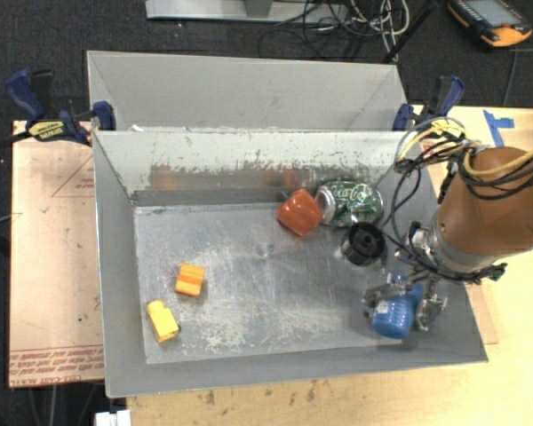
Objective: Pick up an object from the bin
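Observation:
My gripper [401, 307] is low in the bin's front right corner, right over a small blue rounded thing [392, 320] that lies on the floor there. The blue thing sits directly under the gripper's tip, and its upper part is hidden by the gripper. A black short cylinder [364, 243] lies a little behind and to the left of the gripper. Further back, a green drink can [349, 201] lies on its side against the rear wall, and a red-orange block [298, 212] touches its left end.
An orange block [189, 280] and a yellow block [163, 320] lie apart at the front left. The arm with its brown cover and cables comes in over the right rim. Bare floor spans the middle of the bin.

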You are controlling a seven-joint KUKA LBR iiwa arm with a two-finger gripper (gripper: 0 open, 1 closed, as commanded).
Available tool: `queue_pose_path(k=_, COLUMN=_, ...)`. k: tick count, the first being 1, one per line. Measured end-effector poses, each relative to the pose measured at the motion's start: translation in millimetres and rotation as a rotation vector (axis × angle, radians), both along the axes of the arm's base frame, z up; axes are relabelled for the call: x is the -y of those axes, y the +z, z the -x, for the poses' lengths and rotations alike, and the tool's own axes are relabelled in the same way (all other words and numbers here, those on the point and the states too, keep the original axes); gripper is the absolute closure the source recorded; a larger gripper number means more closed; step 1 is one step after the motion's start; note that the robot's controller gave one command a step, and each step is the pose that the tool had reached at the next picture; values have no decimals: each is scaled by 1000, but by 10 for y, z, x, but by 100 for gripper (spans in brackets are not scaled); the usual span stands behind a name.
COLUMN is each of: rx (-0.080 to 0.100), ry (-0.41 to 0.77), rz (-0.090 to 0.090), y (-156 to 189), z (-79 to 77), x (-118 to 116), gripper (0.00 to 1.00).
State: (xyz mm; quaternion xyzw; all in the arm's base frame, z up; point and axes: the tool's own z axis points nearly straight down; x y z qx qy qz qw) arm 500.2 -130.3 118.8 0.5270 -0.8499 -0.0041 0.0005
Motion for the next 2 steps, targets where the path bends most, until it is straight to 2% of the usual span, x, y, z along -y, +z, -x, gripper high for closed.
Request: queue_pose_path(k=2, rx=9, ry=-1, rz=5, y=323, z=-17, x=-13, gripper=100)
